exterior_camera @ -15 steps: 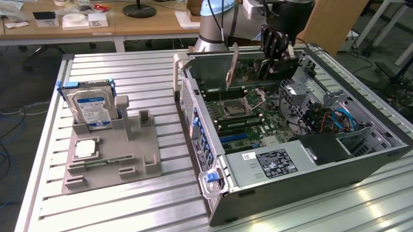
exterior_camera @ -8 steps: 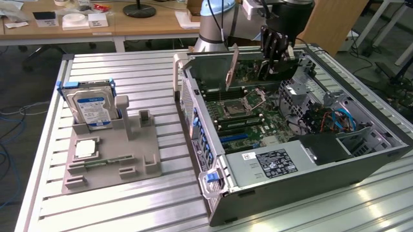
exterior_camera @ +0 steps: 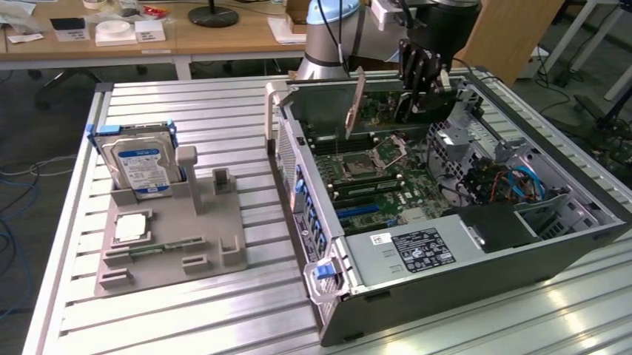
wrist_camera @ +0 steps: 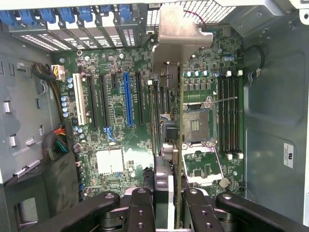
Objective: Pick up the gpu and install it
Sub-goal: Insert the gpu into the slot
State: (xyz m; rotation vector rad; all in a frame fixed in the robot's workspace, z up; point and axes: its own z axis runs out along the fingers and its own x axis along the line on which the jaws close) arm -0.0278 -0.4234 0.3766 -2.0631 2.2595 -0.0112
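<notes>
One gpu (wrist_camera: 171, 121) clamped on edge in part-closed hand (wrist_camera: 166, 212), long axis parallel to motherboard (wrist_camera: 116, 140), bracket (wrist_camera: 179, 36) toward case (exterior_camera: 474, 288) rear.

Arm (exterior_camera: 328, 41) with wrist (exterior_camera: 449, 21) and pincer (exterior_camera: 422, 103) straight down, fingers (wrist_camera: 140, 212) drawn partway together in a grip

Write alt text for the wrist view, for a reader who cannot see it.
The hand grips the gpu, seen edge-on with its silvery bracket at the far end, over the green motherboard inside an open computer case. A blue expansion slot lies on one side of the card, the processor socket on the other.
</notes>
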